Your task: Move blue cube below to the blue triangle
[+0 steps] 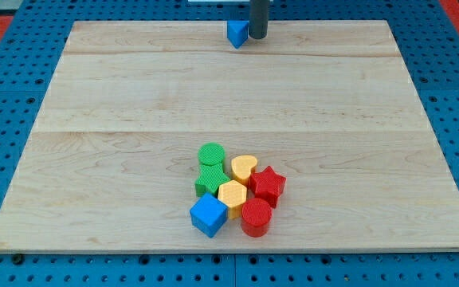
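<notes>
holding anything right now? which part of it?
Nothing is held; there is no gripper. My tip sits against the right side of the blue triangle at the view's top. The blue cube lies untouched, far below.

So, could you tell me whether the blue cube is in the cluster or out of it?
In: the blue cube touches the yellow block.

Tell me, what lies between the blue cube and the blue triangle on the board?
In the camera view, the green cylinder and green block lie near the line from the blue cube up to the blue triangle; beyond them the wooden board is bare.
</notes>
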`<action>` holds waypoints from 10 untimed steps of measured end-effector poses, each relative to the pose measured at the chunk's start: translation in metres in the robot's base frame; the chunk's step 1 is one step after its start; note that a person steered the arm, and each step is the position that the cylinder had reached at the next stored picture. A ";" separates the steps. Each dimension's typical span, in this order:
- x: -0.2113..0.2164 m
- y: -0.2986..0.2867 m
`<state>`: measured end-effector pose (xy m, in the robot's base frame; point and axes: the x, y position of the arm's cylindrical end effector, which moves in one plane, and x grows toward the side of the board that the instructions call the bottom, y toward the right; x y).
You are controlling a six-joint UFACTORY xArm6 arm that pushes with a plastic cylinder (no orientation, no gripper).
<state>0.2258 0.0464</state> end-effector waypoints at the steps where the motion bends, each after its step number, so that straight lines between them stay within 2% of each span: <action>1: 0.001 0.000; 4: 0.009 0.000; 6: 0.131 0.006; 7: 0.178 0.026; 9: 0.318 0.105; 10: 0.380 0.096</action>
<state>0.6057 0.1428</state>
